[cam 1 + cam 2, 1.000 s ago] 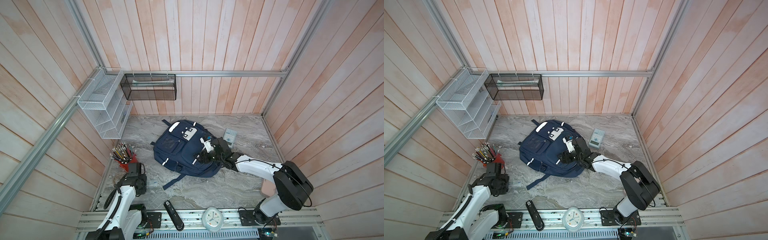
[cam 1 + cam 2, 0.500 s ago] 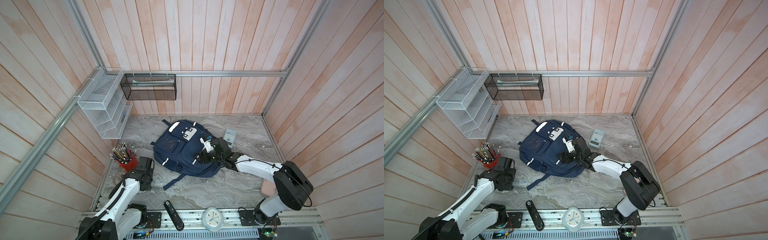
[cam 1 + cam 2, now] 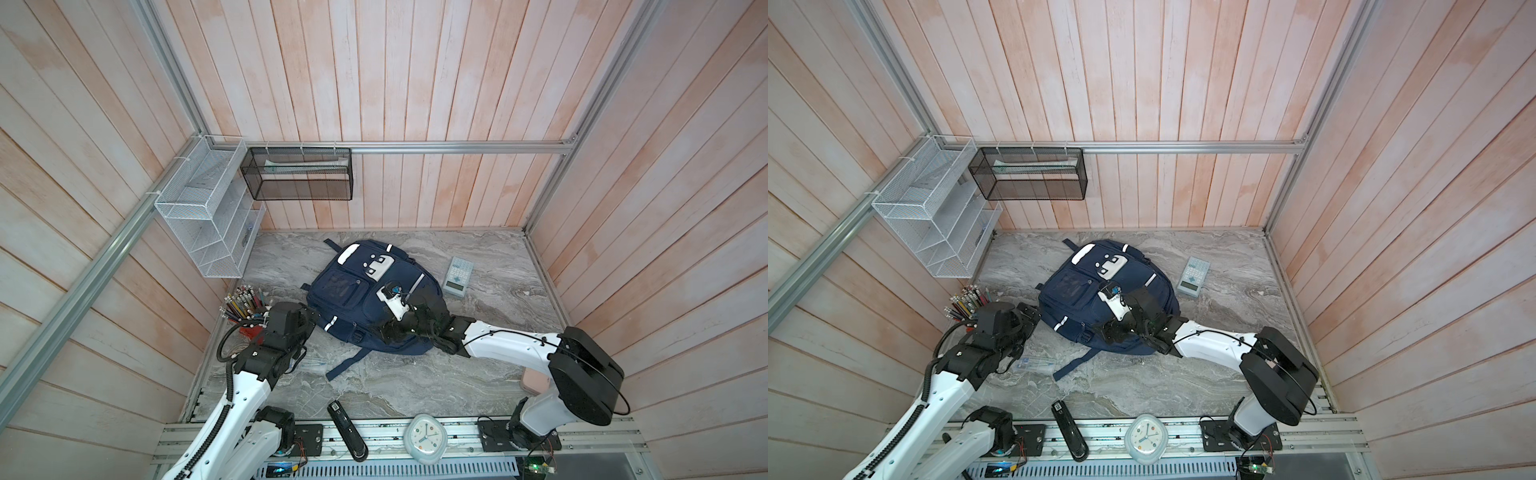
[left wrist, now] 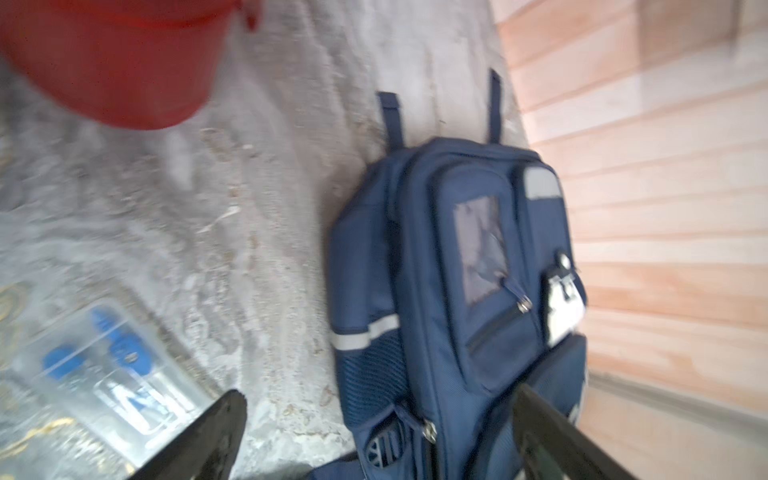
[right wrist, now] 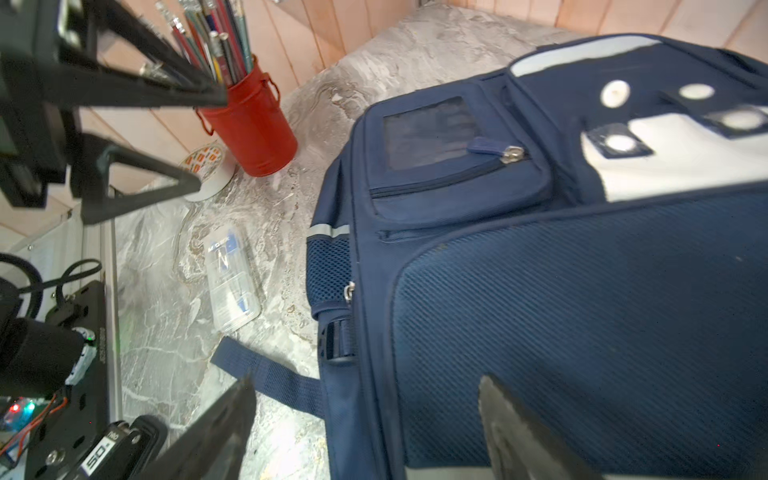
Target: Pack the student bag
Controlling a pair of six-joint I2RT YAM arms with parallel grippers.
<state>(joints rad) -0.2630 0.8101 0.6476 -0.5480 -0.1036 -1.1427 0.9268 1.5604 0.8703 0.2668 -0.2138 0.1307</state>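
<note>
The student bag [image 3: 365,291] [image 3: 1096,299] is a large navy backpack that lies flat in the middle of the marble table, front pockets up and zips shut. My left gripper [image 3: 314,319] [image 4: 378,395] is open beside the bag's left lower corner, and the mesh side pocket shows between its fingers. My right gripper [image 3: 388,331] [image 5: 365,382] hovers open over the bag's [image 5: 540,291] near right part. One of its fingers is over the mesh panel and the other over the table by the loose strap. Neither gripper holds anything.
A red cup of pencils [image 3: 245,307] [image 5: 253,133] stands left of the bag, with a tape roll [image 5: 208,166] beside it. A clear plastic case [image 3: 1034,365] [image 5: 232,278] lies under my left arm. A calculator [image 3: 457,276] lies right of the bag. A stapler [image 3: 347,430] and a clock [image 3: 424,438] sit at the front edge.
My left arm has swung from the front left of the table up to the bag's left corner, and its jaws have opened wide. The right arm has shifted a little left and toward the front.
</note>
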